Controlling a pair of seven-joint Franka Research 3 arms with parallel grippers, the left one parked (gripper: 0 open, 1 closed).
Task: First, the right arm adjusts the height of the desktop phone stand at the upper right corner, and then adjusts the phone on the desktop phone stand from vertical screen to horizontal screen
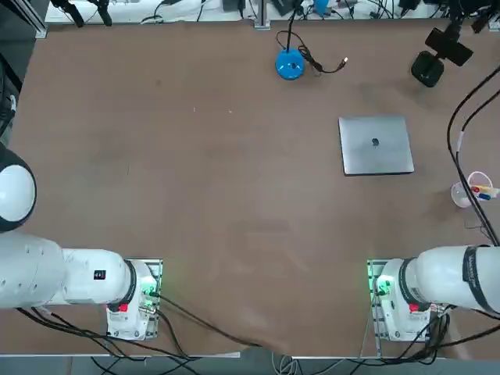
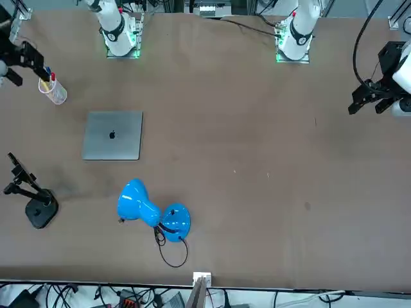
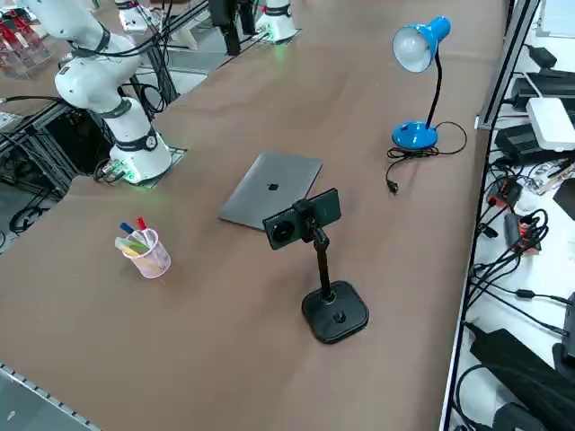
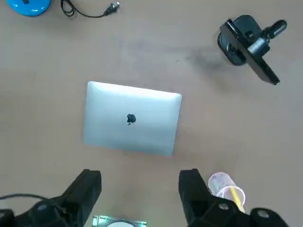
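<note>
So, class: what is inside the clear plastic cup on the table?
The clear plastic cup holds coloured markers, red, blue and yellow-green, tips poking above the rim. Their lower ends, and anything underneath them, cannot be made out.

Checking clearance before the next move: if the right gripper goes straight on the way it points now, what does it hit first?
Probably the laptop. The right gripper, jaws open, points down from high up, right above the closed silver laptop. The cup of pens sits beside one finger. Depth is unclear.
</note>
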